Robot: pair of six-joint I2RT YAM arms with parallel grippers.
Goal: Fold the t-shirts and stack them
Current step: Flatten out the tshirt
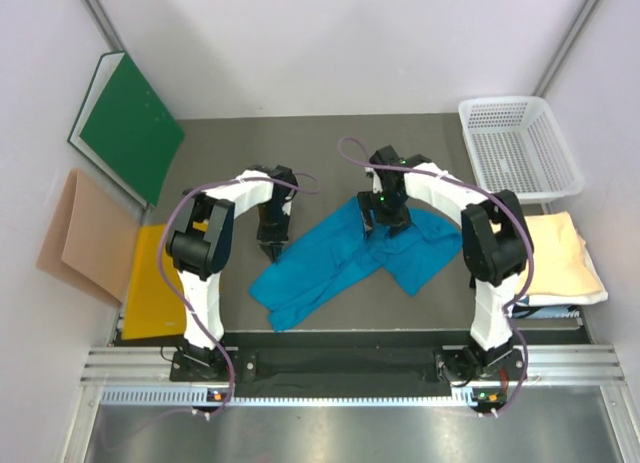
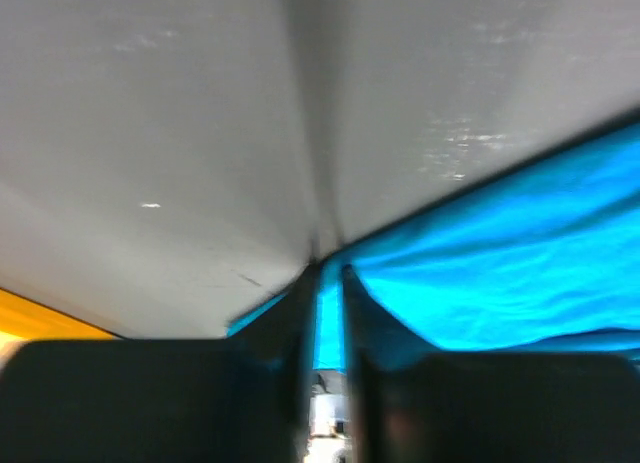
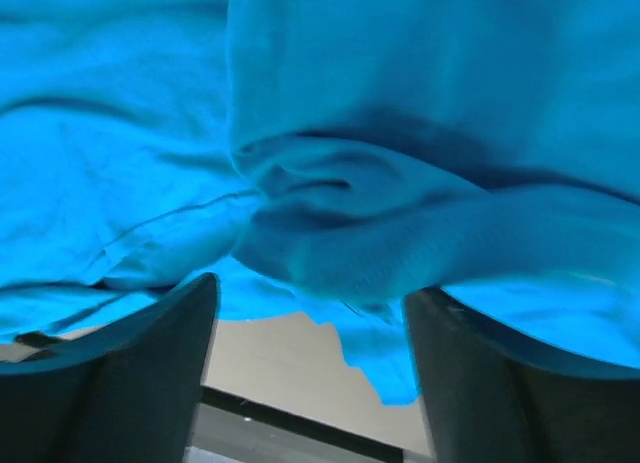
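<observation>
Top external view shows the blue shirt [image 1: 330, 258] as a rumpled heap stretching from the left gripper [image 1: 270, 249] to the right gripper [image 1: 386, 226]. It is not yet folded, so most of the work looks left to do. Well off to the right of the right gripper lies the cream shirt [image 1: 562, 255], a neat flat rectangle that appears already folded, with nothing stacked on it. The right gripper hovers just over the blue cloth, fingers spread wide and nothing between them. The left gripper sits at the shirt's left edge, fingers almost pressed together, seemingly pinching a thin strip of blue cloth.
</observation>
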